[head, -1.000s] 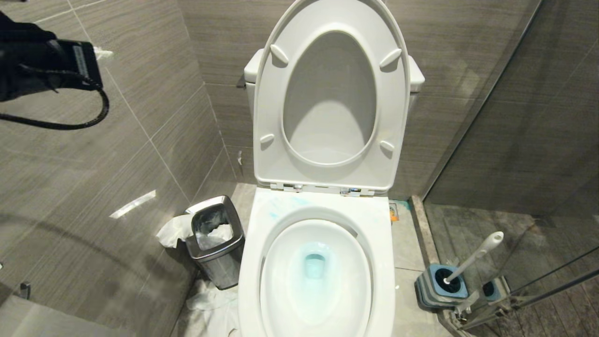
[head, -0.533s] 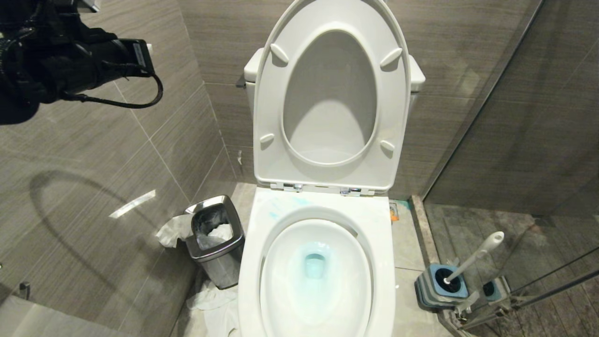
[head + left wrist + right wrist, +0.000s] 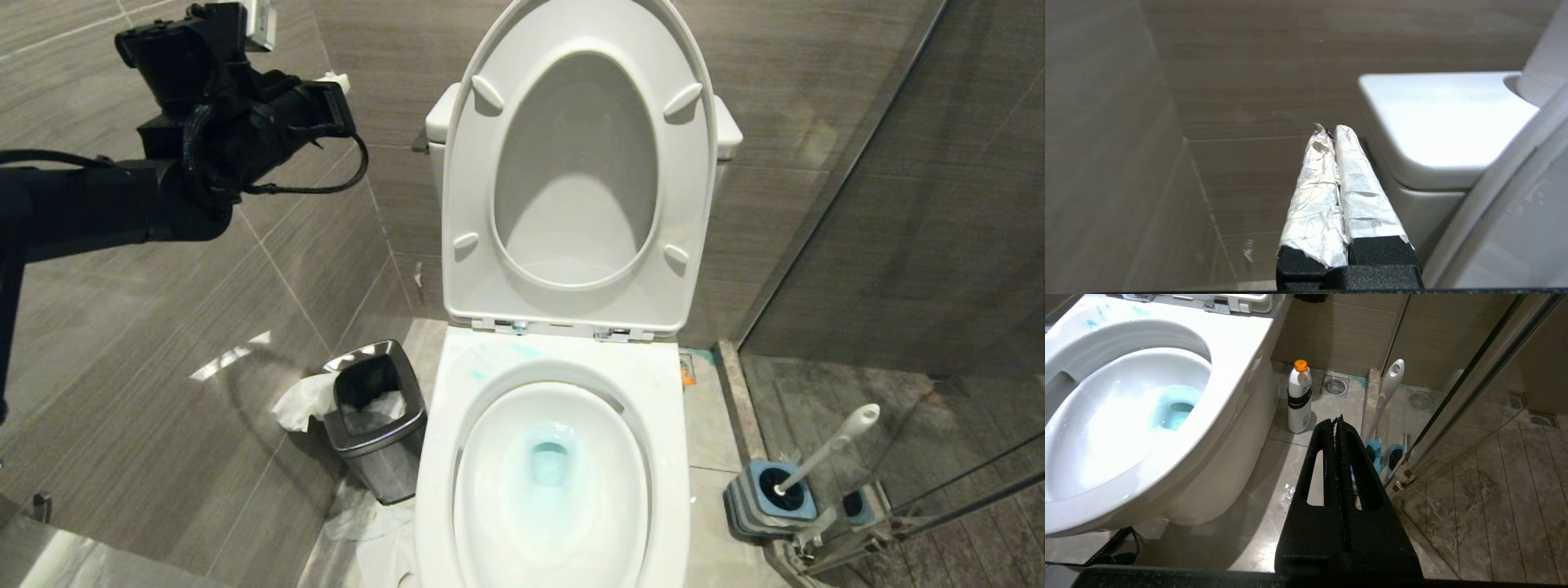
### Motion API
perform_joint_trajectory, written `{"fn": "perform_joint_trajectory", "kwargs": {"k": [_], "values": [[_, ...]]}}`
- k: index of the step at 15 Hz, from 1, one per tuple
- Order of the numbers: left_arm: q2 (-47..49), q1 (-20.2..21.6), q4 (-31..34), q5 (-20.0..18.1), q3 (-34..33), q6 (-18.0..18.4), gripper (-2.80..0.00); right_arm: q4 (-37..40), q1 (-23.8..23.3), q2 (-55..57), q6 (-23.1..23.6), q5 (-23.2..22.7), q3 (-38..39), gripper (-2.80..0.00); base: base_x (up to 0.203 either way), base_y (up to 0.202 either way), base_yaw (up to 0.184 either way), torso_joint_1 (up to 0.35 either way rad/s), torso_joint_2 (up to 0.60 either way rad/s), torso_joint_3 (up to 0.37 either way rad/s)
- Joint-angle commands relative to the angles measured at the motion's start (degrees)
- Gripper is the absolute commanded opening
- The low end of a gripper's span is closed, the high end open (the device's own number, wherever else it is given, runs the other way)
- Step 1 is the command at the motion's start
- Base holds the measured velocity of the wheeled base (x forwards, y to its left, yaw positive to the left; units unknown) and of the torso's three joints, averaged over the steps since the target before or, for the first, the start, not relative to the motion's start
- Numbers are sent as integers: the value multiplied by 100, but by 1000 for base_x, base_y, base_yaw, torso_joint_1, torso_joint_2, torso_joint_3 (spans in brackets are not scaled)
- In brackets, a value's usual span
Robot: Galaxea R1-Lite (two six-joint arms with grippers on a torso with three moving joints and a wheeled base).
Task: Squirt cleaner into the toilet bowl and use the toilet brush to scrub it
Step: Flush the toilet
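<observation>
The white toilet bowl (image 3: 551, 482) stands open, its water tinted pale blue by cleaner (image 3: 549, 461), with thin blue smears on the rim (image 3: 478, 374). A white cleaner bottle with an orange cap (image 3: 1299, 398) stands on the floor beside the bowl (image 3: 1126, 416). The toilet brush handle (image 3: 829, 447) leans out of its blue-and-grey holder (image 3: 767, 498) at the right. My left gripper (image 3: 336, 79) is raised high, left of the tank. It (image 3: 1331, 128) is shut and empty, and its fingers are wrapped in white paper. My right gripper (image 3: 1337, 418) hangs low over the floor, shut and empty, near the brush handle (image 3: 1388, 392).
The seat and lid (image 3: 575, 171) stand upright against the tank (image 3: 1437, 122). A steel waste bin (image 3: 377, 416) with tissue sits left of the bowl, and more tissue (image 3: 367, 523) lies on the floor. A glass shower partition (image 3: 898, 204) closes the right side.
My left arm has swung in from the left edge, rightward and toward the tank, staying high and shut. Nothing else has moved.
</observation>
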State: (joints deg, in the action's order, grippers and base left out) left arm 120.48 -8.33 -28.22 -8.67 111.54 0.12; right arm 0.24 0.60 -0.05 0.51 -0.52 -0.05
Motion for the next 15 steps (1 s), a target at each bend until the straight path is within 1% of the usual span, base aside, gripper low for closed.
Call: {"fn": "perform_joint_trajectory", "kwargs": {"k": [1,4,7,10,11,13,15], "values": [[151,-89,-41,-1,43,5,-280,2,2,5,1,-7,4,-280,0,0,0,0,0,0],[151,-116,-183,23,43,1,-280,2,2,5,1,0,0,-280,0,0,0,1,2,-57],[143,-72,-456,64,43,-21,-280,2,2,5,1,-9,0,-280,0,0,0,2,2,-173],[73,136,-1081,175,43,-41,-280,2,2,5,1,0,5,-280,0,0,0,3,7,-195],[27,200,-1185,197,43,-63,-280,2,2,5,1,-9,5,-280,0,0,0,13,5,-197],[-108,257,-1194,199,43,-280,-280,2,2,5,1,-1,-3,-280,0,0,0,4,3,-179],[-204,271,-1194,191,43,-334,-280,2,2,5,1,0,5,-280,0,0,0,5,5,-72]]}}
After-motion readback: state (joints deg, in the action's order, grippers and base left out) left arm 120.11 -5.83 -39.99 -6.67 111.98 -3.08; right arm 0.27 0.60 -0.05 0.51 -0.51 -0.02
